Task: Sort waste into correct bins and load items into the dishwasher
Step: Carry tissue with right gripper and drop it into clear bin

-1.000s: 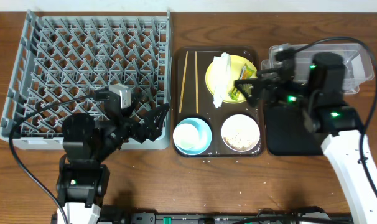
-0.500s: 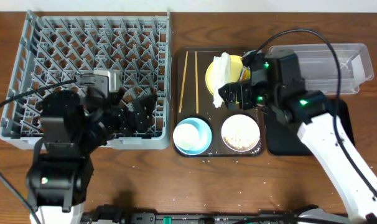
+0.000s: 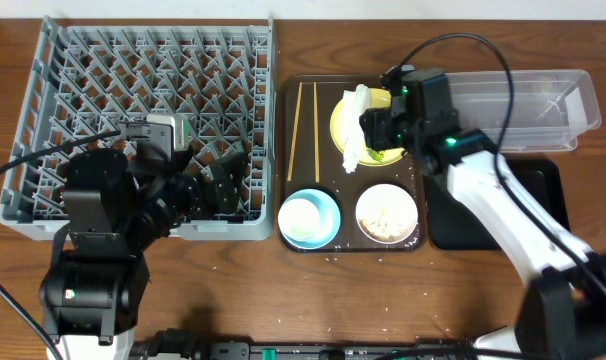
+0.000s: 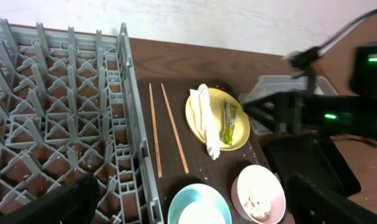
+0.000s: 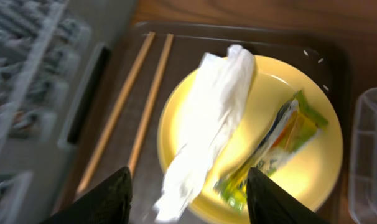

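On the yellow plate (image 3: 376, 108) lie a crumpled white napkin (image 3: 355, 125) and a green-and-yellow wrapper (image 3: 384, 153). My right gripper (image 3: 375, 135) hangs just above them. Its fingers (image 5: 111, 196) stand apart, with the napkin (image 5: 210, 112) and wrapper (image 5: 269, 152) between them and nothing gripped. Chopsticks (image 3: 303, 130) lie left of the plate. In front sit a light blue bowl (image 3: 310, 218) and a white bowl (image 3: 387, 213) holding rice scraps (image 4: 257, 204). My left gripper (image 3: 223, 180) is open over the grey dish rack's (image 3: 133, 90) front right corner.
Plate, bowls and chopsticks all rest on a dark brown tray (image 3: 348, 165). The clear tub (image 3: 528, 100) stands at the back right, with the black tray (image 3: 493, 210) in front of it. My right arm reaches across the black tray.
My right gripper has come down and slightly left from the plate's right edge to over the plate, and its jaws have narrowed. My left arm shifted left and now stays still.
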### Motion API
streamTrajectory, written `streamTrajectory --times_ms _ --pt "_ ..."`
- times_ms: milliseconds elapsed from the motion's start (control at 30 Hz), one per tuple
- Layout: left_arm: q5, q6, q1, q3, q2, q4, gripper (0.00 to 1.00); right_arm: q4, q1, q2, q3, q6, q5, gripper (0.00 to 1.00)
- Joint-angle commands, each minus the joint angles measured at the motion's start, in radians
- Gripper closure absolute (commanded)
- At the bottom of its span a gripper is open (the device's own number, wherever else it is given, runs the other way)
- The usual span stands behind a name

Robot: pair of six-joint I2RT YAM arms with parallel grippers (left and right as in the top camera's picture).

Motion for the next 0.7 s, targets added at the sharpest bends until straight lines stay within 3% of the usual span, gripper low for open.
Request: streamTrajectory --times_ms 0,100,267,467,500,533,600,667 --pt "-0.009 0.010 0.002 0.013 0.001 -0.003 0.04 0.087 0.021 0.098 0.011 0.023 0.051 0.45" --pt "-0.009 0.010 0.002 0.013 0.001 -0.003 0.04 0.195 0.044 0.189 0.011 0.024 0.073 0.48" --pt "-0.009 0.010 0.002 0.013 0.001 -0.003 0.04 0.341 0.077 0.331 0.012 0.024 0.140 0.44" --pt "-0.009 0.010 0.002 0.013 0.001 -0.003 0.04 0.340 0.092 0.408 0.012 0.064 0.229 0.41" --pt "-0.010 0.010 0.002 0.013 0.001 -0.003 0.04 0.344 0.091 0.407 0.012 0.069 0.220 0.58" --pt "-0.009 0.010 0.002 0.013 0.001 -0.003 0.04 0.347 0.092 0.403 0.013 0.070 0.208 0.83" --pt "-0.010 0.010 0.002 0.013 0.001 -0.003 0.04 0.343 0.092 0.389 0.013 0.086 0.188 0.97" --pt "-0.009 0.010 0.002 0.013 0.001 -0.003 0.04 0.335 0.087 0.350 0.013 0.111 0.151 0.99"
